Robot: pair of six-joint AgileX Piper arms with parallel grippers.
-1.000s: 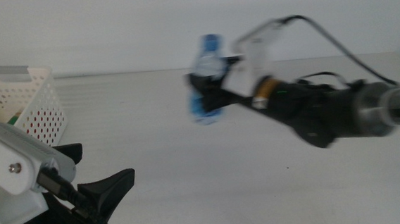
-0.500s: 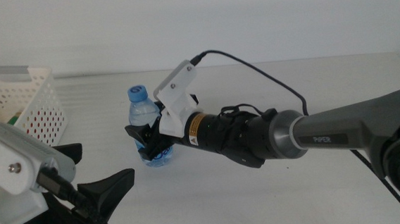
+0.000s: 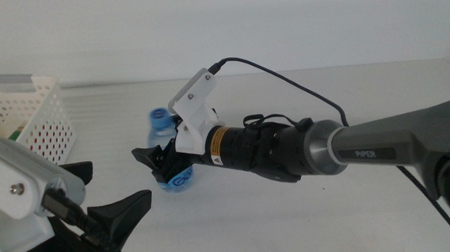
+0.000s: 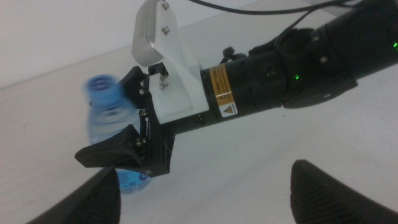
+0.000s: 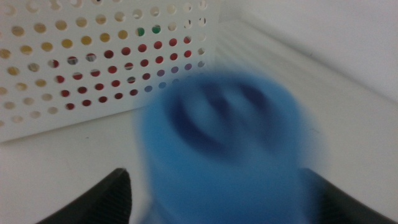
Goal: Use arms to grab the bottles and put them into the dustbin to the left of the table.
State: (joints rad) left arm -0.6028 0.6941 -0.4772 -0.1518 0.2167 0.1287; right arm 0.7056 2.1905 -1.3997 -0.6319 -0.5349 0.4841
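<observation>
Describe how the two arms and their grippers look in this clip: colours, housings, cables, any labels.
The right gripper has black pointed jaws, a white angular camera housing fed by a black cable, a yellow sticker, and a grey arm link printed PIPER. The left gripper has matching black jaws and a white boxy housing with screws.

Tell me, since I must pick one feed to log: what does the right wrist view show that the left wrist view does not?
Only the right wrist view shows the dustbin, its perforated wall with red and yellow showing through the holes, behind the blurred blue cap. Only the left wrist view shows the right arm's white housing, its dark body, and the open left end effector. Both show the water bottle at the right end effector on the white table.
</observation>
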